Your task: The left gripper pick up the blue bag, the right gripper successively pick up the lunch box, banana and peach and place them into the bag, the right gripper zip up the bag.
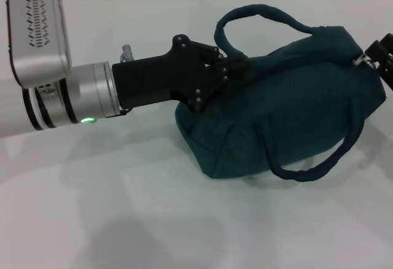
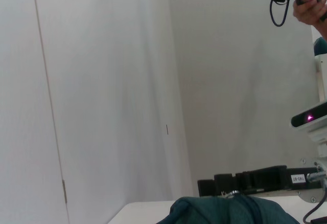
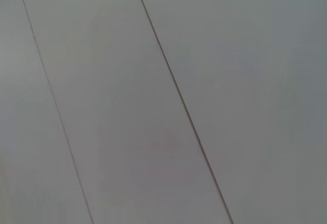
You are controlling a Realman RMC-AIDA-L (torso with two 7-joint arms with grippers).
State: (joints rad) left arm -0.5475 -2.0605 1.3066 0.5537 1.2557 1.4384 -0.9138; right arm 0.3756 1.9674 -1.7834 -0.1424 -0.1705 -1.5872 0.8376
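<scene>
The head view shows the blue bag (image 1: 288, 103) lying on its side on the white worktop (image 1: 123, 207), occupying the centre-right of the scene, bulging and apparently closed along its top. One carry handle (image 1: 258, 20) arches up at 12 o'clock from the bag body; the other handle (image 1: 319, 158) loops down toward 5 o'clock and rests on the worktop.

The left gripper (image 1: 230, 66) reaches in from 9 o'clock, its silver wrist and black body horizontal, with its tips against the bag's end by the base of the upper handle. Its fingers appear drawn narrow on the fabric there, though the contact point is dark and a firm hold cannot be confirmed.

The right gripper (image 1: 381, 57) appears only as a black part at the frame edge, at 3 o'clock from the bag, touching or just beside the bag's upper corner. Whether it is spread or closed cannot be told.

The left wrist view adds what the head view lacks: a strip of the bag's top (image 2: 230, 211) with its seam, a black bar (image 2: 245, 180) just behind it, white wall panels, and a person's hand (image 2: 309, 9) holding a black device at 1 o'clock.

The right wrist view shows only plain panelled wall; neither bag nor gripper appears.
</scene>
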